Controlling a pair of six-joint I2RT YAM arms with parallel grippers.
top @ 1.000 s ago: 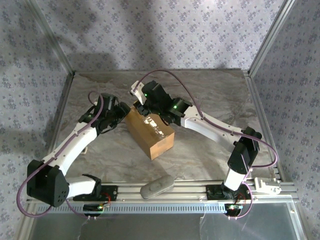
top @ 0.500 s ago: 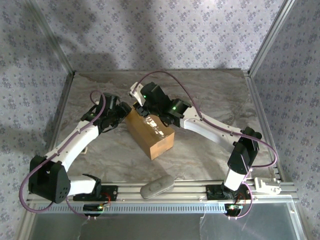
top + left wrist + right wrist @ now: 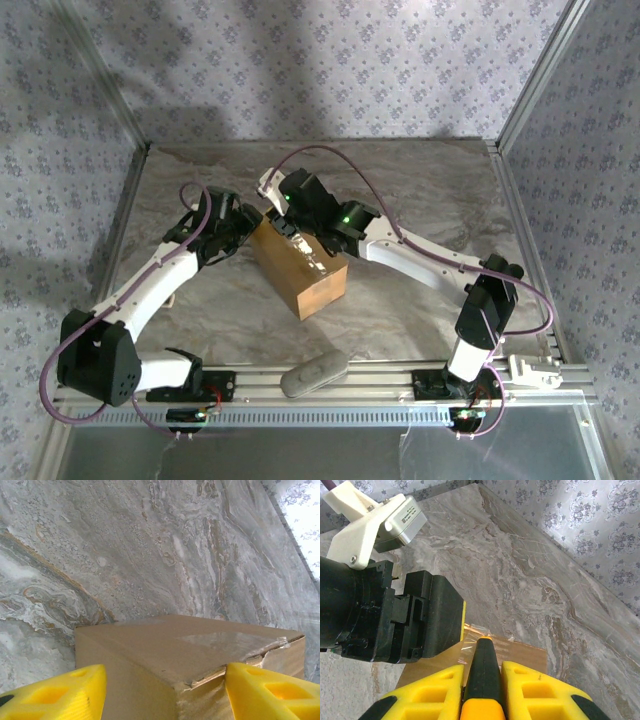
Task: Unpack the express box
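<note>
The express box [image 3: 305,270] lies slantwise on the marble table [image 3: 420,190], with both pincers at its far end.

The left pincer [image 3: 165,692] stands open, and a corner of the box rises between its yellow fingers [image 3: 55,692]; they are cut off by the frame's lower edge, so contact with the cardboard cannot be made out. Just ahead of it, a flap edge looks torn beside shiny tape. The right pincer [image 3: 482,680] is clamped on a black tool [image 3: 483,652] with an orange base, whose tip points at the taped top just beyond the fingers. The left arm's black wrist hides part of the box there. Well in front of both pincers, a grey oblong thing [image 3: 313,372] lies on the near rail, too blurred to identify.
</note>
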